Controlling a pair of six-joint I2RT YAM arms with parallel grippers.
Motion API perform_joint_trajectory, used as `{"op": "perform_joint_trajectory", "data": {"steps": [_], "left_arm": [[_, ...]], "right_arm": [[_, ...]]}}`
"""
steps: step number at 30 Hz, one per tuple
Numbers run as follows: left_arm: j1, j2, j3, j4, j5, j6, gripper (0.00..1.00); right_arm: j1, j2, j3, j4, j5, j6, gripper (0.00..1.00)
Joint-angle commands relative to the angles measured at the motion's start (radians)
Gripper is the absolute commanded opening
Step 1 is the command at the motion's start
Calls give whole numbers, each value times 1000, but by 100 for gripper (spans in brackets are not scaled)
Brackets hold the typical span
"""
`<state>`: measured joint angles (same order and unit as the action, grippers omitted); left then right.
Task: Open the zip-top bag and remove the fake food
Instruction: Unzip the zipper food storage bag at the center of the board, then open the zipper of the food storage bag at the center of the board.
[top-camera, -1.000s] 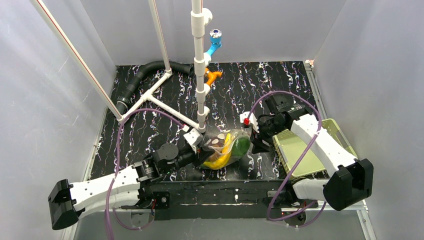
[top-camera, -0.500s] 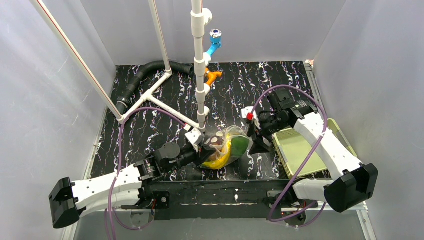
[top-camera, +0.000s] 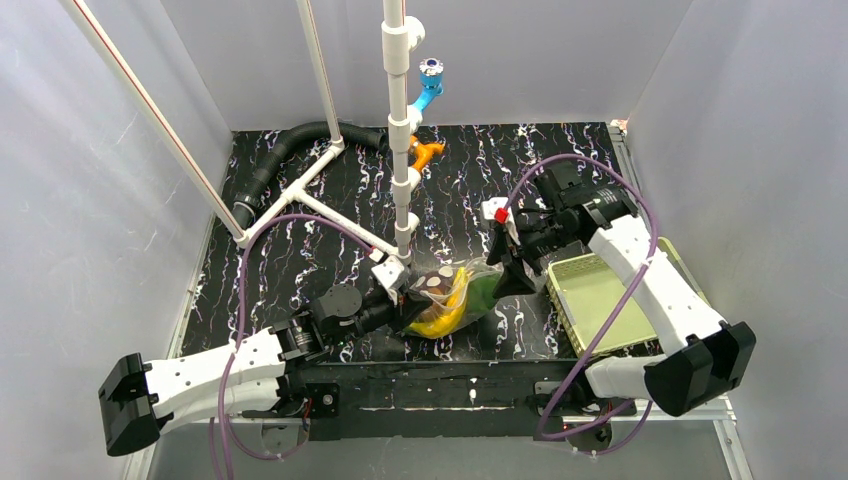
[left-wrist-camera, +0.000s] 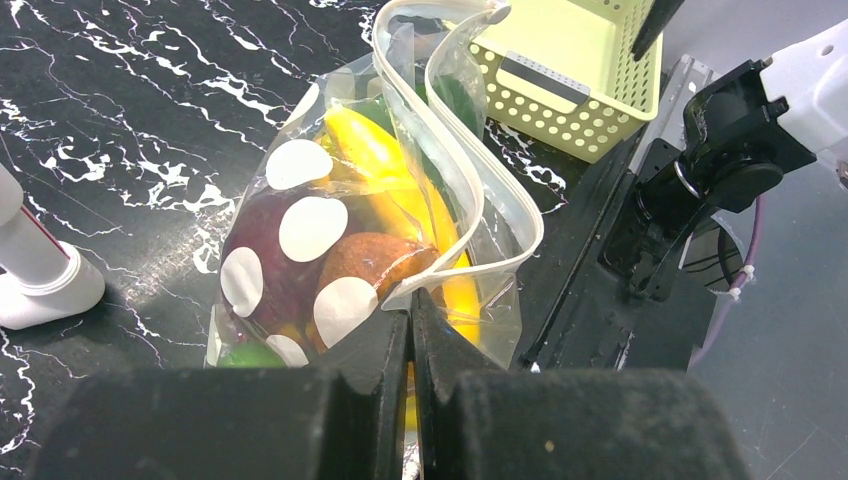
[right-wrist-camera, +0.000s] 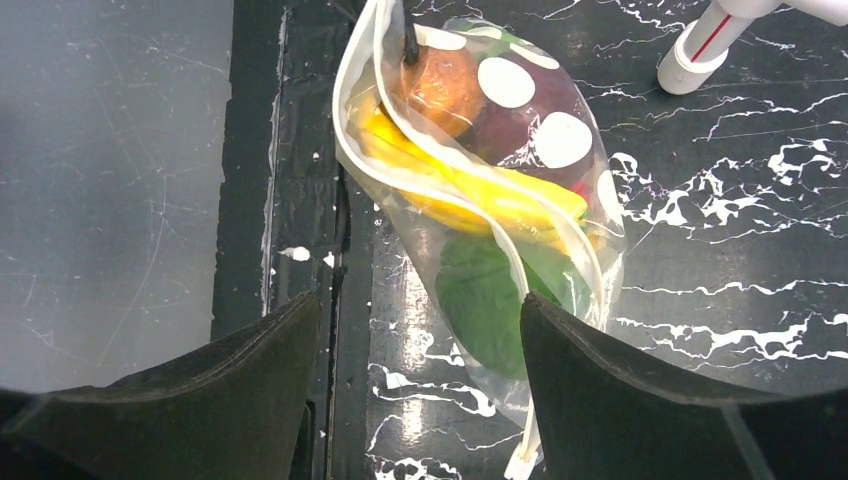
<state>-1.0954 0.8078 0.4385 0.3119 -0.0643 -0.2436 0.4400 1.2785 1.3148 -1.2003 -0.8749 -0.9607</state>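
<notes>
- Clear, crinkly plastic printed with round whitish dots: the zip-top bag (top-camera: 455, 300) lies on the black marbled surface (top-camera: 330, 250) close to the middle of its near edge. The pale mesh basket (top-camera: 600, 300) sits just beside it, toward the near right corner.
- The fake food is all inside the film: a yellow banana (left-wrist-camera: 375, 150), a green piece (right-wrist-camera: 480, 300) and a reddish-brown piece (left-wrist-camera: 375, 265) packed against each other.
- The white zip strip (left-wrist-camera: 470, 190) stands parted in a wavy loop in both wrist views, so the mouth looks at least partly open, and nothing is out yet.
- The left pincer (left-wrist-camera: 411, 330) is closed narrow on the zip strip at the bag's left end, with only the thin band between its tips.
- The right pincer (right-wrist-camera: 418, 305) is spread wide above the bag's right end and grips nothing, with the green piece showing below the gap.
- Likely handling: the film is light, limp and slick, so it will fold and slide rather than hold a shape. The stiffer zip band is the best place to take hold, one lip on each side.
- The fruits look hard, glossy and rounded, apt to squirt from a pinch. The long banana or the broad green piece nearest the mouth offers the surest grip.
- With one lip pinned on the left, the loose bag may drag along the surface when a piece is pulled.
</notes>
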Motion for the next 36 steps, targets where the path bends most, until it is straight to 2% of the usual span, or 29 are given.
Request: {"op": "perform_joint_trajectory", "data": {"steps": [1,7,16,23,29,36], "left_arm": [[1,4,35,27,-1,6,0],[0,1,37,23,1,5,0],[0,-11,35,17,1,8,0],[1,-20,29,17,1,9,0],[0,-26,28,13,-2,10,0],[0,-31,28,13,-3,13,0]], "right_arm": [[12,45,43,71,1,102,78],[14,107,89,136,61,176,74],[16,158,114,161,147,199,71],[16,169,79,190,208,201,62],[17,197,82,185,215,193,55],[40,204,51,162,190,145,54]]}}
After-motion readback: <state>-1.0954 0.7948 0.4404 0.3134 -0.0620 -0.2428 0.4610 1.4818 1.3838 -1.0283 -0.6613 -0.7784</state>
